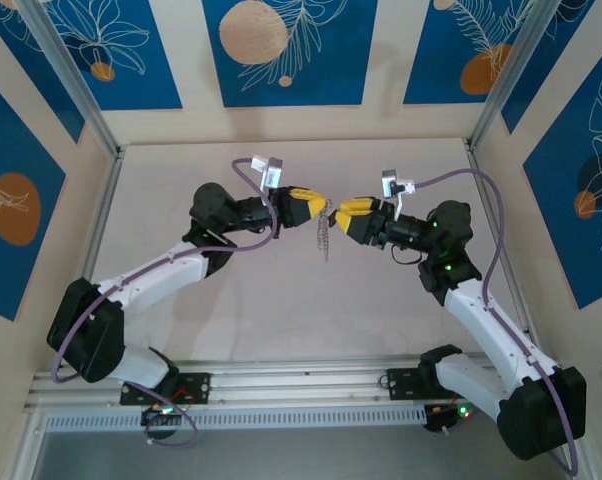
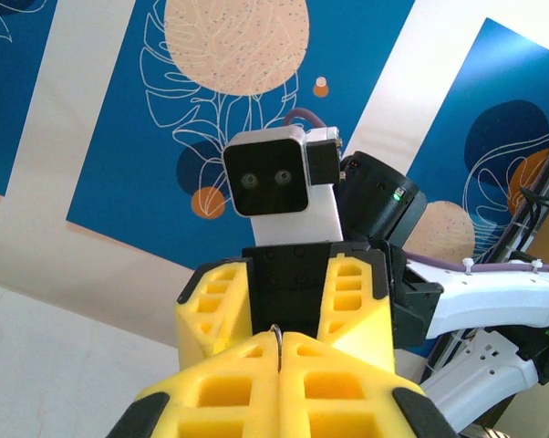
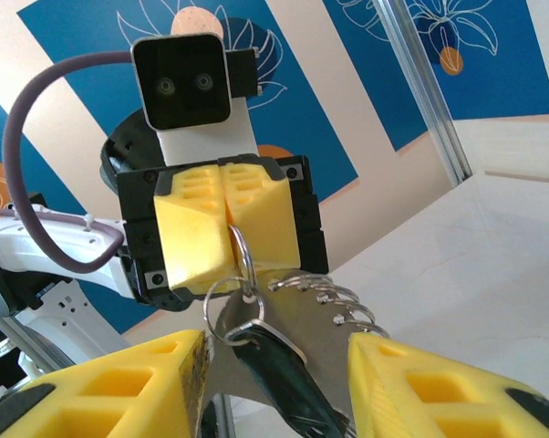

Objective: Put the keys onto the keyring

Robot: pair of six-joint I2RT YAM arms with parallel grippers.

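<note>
Dangling from left hand (image 3: 225, 239), keyring (image 1: 324, 236), seemingly inside right hand (image 3: 274, 379)

Left gripper (image 1: 316, 203) and right gripper (image 1: 343, 209) tip to tip above the table (image 1: 281, 310), keyring (image 1: 324, 235) pinched in the left, hanging between them, keys (image 3: 279, 370) apparently untouched between the right's parted jaws

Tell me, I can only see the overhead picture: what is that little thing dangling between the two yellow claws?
Observer: The right wrist view shows a keyring: a wire loop strung with small silvery rings.
Visitor: Who's holding it?
Observer: The left gripper, shut on a wire ring at the keyring's top.
Visitor: And the other claw?
Observer: The right gripper is open, with a dark key between its fingers.
</note>
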